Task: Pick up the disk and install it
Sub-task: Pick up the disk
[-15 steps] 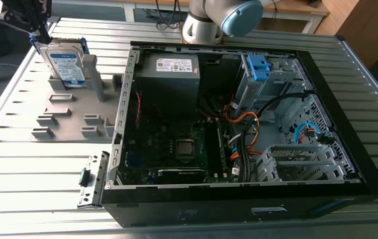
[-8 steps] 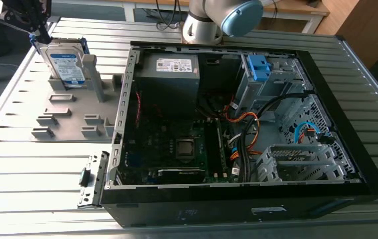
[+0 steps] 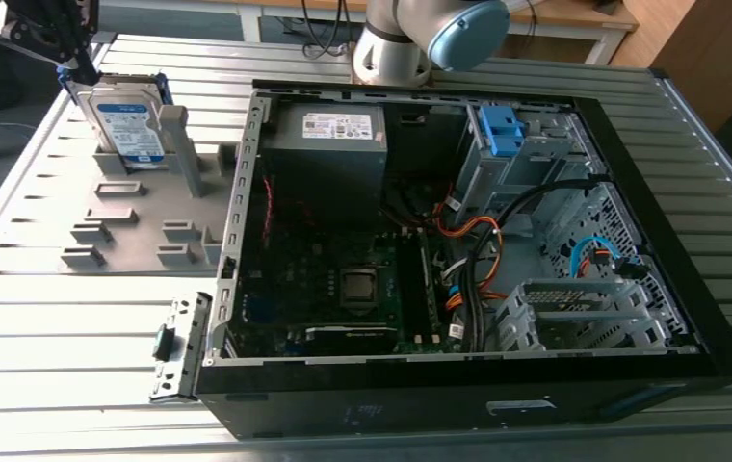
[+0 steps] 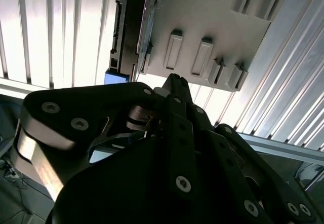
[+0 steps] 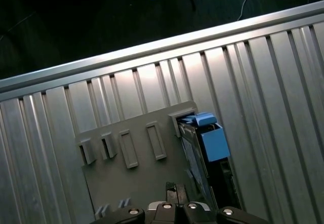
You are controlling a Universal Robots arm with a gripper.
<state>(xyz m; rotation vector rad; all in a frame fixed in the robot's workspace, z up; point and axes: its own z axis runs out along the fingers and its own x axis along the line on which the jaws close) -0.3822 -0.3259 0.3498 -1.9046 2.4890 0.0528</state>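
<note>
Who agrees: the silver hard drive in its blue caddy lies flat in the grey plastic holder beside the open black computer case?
No: the exterior view shows the silver hard drive standing upright in the grey plastic holder beside the open black computer case.

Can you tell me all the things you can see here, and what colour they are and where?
disk: one, silver with a white-and-blue label and blue frame, standing upright in the holder
holder: one, grey, on the table at the exterior view's left
computer case: one, black, open, lying on the table
power box: one, grey, inside the case
bracket: one, blue, inside the case
cables: several, orange and black, inside the case
table: one, silver, ribbed, under everything
arm: one, grey and light blue, behind the case
gripper: one, black, just above the disk
</note>
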